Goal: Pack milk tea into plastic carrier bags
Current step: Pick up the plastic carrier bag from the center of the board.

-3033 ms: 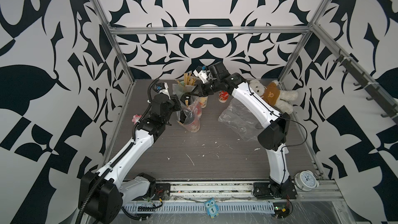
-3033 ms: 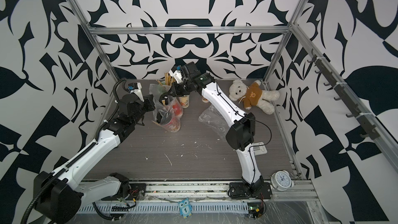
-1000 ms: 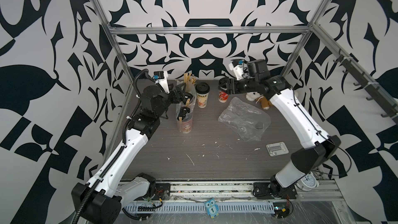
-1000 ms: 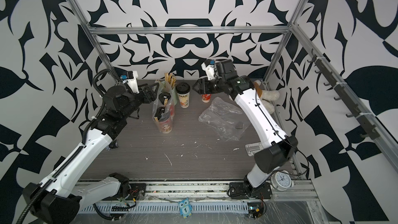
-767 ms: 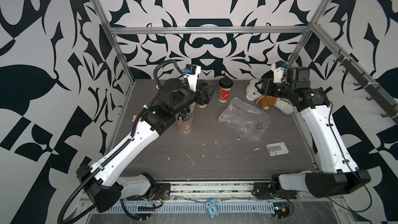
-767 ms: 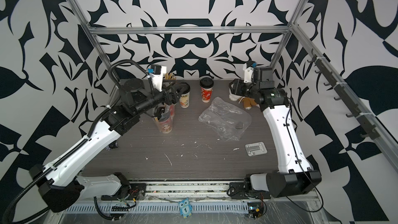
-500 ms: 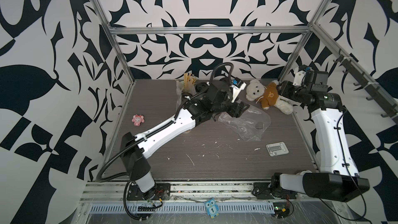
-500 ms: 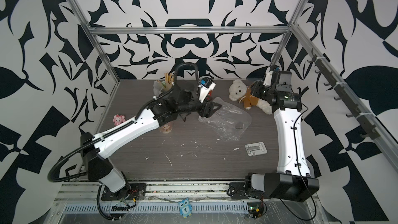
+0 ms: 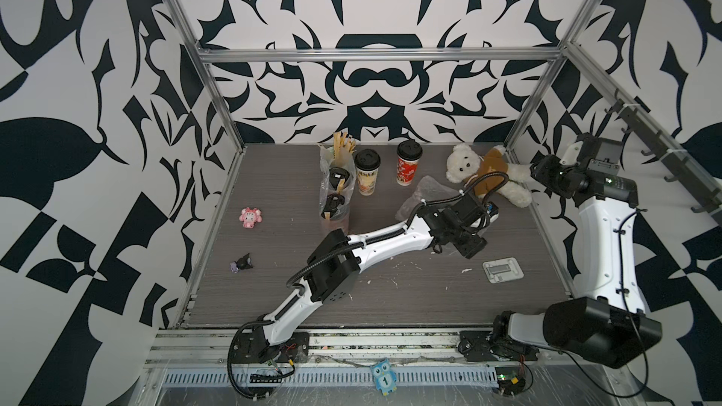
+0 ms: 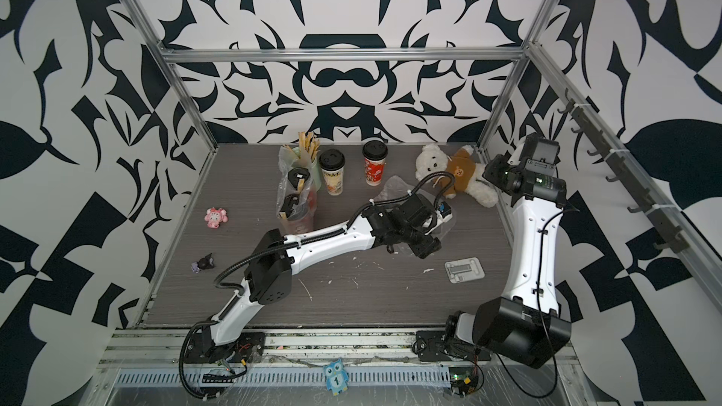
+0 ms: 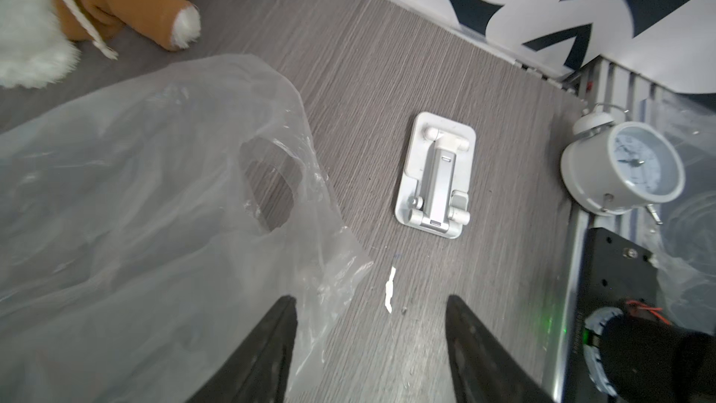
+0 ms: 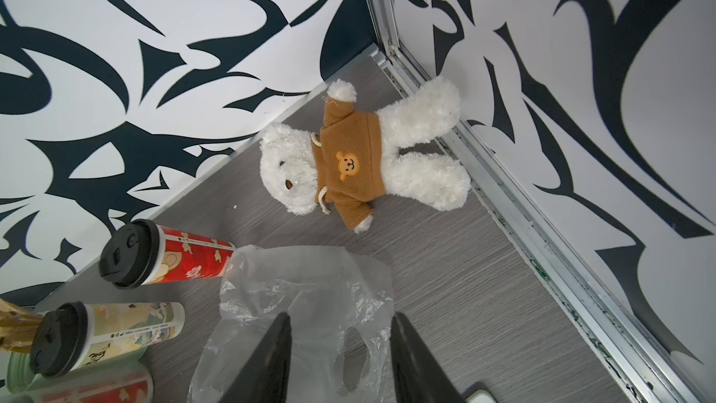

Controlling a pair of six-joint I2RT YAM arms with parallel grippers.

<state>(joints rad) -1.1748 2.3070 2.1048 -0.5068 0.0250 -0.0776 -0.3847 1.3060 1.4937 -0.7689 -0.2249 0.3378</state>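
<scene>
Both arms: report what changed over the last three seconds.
The left fingers swung from the filled carrier bag across to the empty carrier bag, open and holding nothing. The right fingers pulled back from the cream-yellow cup and red cup to the teddy bear corner, also open and empty. The filled bag shifted a little and straightened; the empty bag, loose cups and bear stayed put.

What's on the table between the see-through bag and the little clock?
A flat white folding stand lies between the empty plastic bag and the alarm clock, touching neither. The left wrist view shows it.
</scene>
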